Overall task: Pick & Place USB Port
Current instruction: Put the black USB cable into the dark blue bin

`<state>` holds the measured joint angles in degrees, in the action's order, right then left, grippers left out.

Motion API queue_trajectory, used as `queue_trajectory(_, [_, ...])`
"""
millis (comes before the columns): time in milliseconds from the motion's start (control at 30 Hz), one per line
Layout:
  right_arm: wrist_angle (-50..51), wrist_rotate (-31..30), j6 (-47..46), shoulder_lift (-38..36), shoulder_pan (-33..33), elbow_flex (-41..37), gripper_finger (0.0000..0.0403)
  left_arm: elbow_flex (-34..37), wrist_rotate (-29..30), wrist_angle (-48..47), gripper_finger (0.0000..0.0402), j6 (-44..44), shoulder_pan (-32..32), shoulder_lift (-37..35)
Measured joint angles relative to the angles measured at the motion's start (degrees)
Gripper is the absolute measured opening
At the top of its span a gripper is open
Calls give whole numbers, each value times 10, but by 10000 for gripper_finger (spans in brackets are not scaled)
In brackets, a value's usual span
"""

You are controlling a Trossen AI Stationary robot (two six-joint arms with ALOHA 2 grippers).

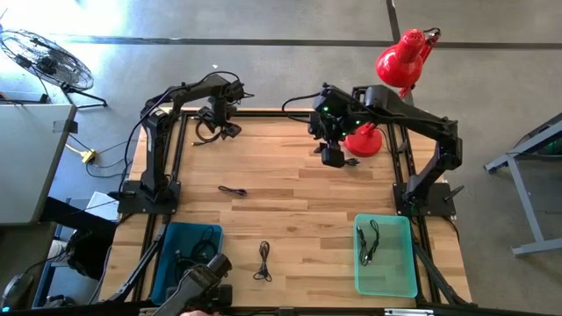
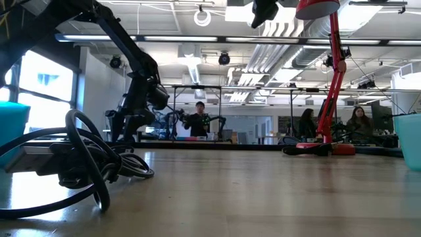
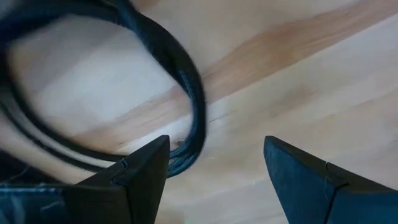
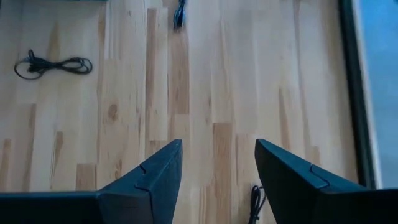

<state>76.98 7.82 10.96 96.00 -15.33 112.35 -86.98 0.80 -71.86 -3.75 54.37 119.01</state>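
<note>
A coiled black cable (image 1: 207, 133) lies on the wooden table at its far left. My left gripper (image 1: 217, 123) points down over it, open. In the left wrist view the cable's loop (image 3: 186, 81) curves past one fingertip (image 3: 149, 165), partly inside the gap between the fingers. My right gripper (image 1: 332, 158) hangs open high above the table's far middle, with nothing between its fingers (image 4: 217, 146). Two more black cables (image 1: 233, 190) (image 1: 263, 261) lie flat on the table nearer the front. My left gripper has one fingertip (image 3: 155, 155) right beside the cable's loop (image 3: 189, 146), coming from above. Whether that finger touches the cable I cannot tell. Part of the loop lies between the two fingers.
A green bin (image 1: 406, 263) with a cable in it stands near the front right. A blue bin (image 1: 176, 241) holding cables stands at the front left. A red lamp (image 1: 399, 61) rises from its base (image 1: 364, 140) at the far right. Bare wood lies in the middle.
</note>
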Motion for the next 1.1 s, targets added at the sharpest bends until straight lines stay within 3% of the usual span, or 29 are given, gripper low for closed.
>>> queue_trajectory(300, [-98,4,0,-1,0,-174,194,2,-27,-28,253,4,-1,36])
queue_trajectory(500, [-170,83,-6,0,6,-254,194,-4,-17,-27,196,5,0,38])
queue_trajectory(767, [-183,77,-6,-2,23,-253,194,-27,-50,-7,22,43,-3,37])
queue_trajectory(967, [-184,59,-10,-19,24,-251,190,-31,-33,-21,8,83,-13,37])
queue_trajectory(1100, [-191,58,-17,-39,24,-251,166,-39,-16,-41,6,100,-22,30])
